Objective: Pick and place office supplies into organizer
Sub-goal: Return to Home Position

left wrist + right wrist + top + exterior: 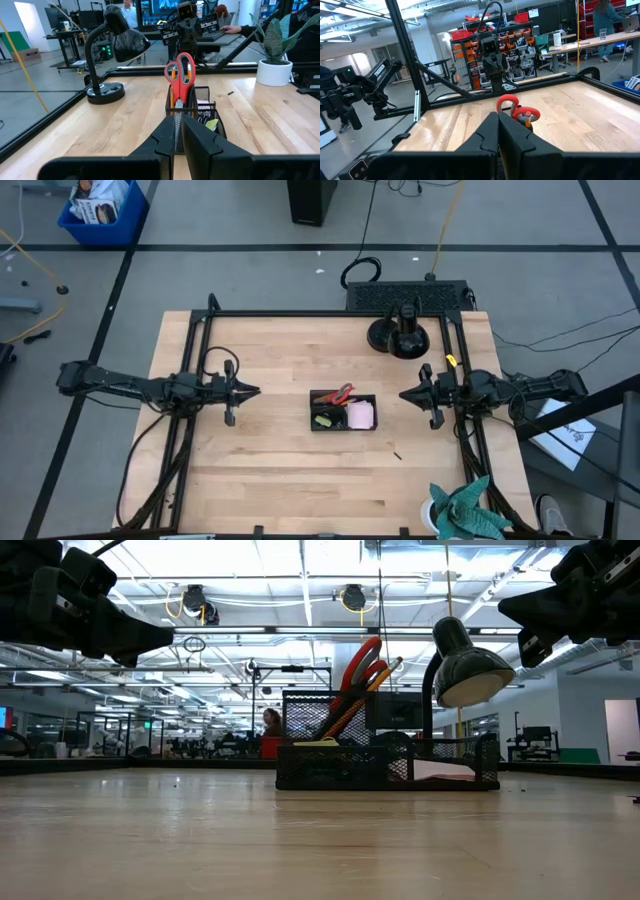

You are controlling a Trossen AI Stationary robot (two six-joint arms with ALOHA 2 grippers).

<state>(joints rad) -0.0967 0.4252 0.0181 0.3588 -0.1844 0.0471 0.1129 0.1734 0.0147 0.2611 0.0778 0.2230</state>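
Here, the left gripper (255,391) is held over bare wood well left of the organizer (344,429), its fingers (165,142) pressed together. The black mesh tray is set mid-table, away from every edge, with open board on both sides. Red scissors (343,392) and the pink pad (361,414) are seen inside it from above, while the low view shows a pencil (385,672) leaning above the mesh wall. The right gripper (403,394) is held well right of the tray, likewise closed, near the lamp (400,335).
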